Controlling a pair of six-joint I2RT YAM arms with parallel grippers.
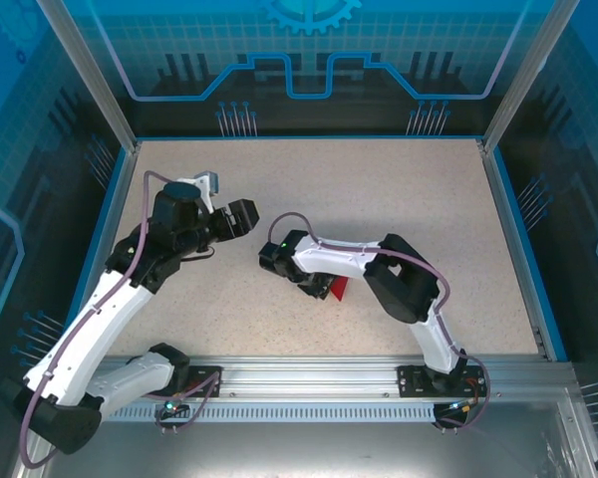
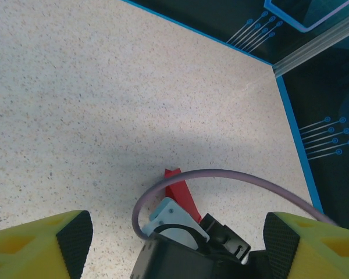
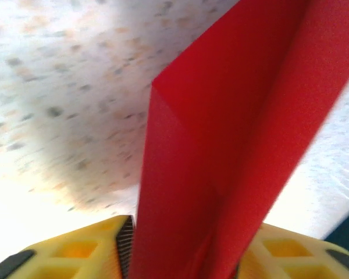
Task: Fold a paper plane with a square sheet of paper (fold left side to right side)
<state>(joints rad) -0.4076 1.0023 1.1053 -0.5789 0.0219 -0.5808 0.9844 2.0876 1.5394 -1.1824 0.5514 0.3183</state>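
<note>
The square sheet of paper is bright red and folded into a narrow, long paper plane [image 3: 232,145] with a centre crease. In the right wrist view it stands up between the yellow fingers [image 3: 87,250] of my right gripper [image 3: 186,256]. The jaws are apart and the folded layers spread between them. From above, only a red corner [image 1: 337,290] shows under the right wrist near the table's front middle. My left gripper [image 1: 241,217] hovers to the left of it, open and empty. In the left wrist view its fingers [image 2: 41,244] stand wide apart, and the red paper [image 2: 180,192] pokes out beyond the right arm.
The speckled beige table [image 1: 379,189] is bordered by a blue rim and glass walls. A purple cable [image 2: 221,173] arches over the right arm's wrist. The aluminium rail [image 1: 309,373] with both arm bases runs along the near edge.
</note>
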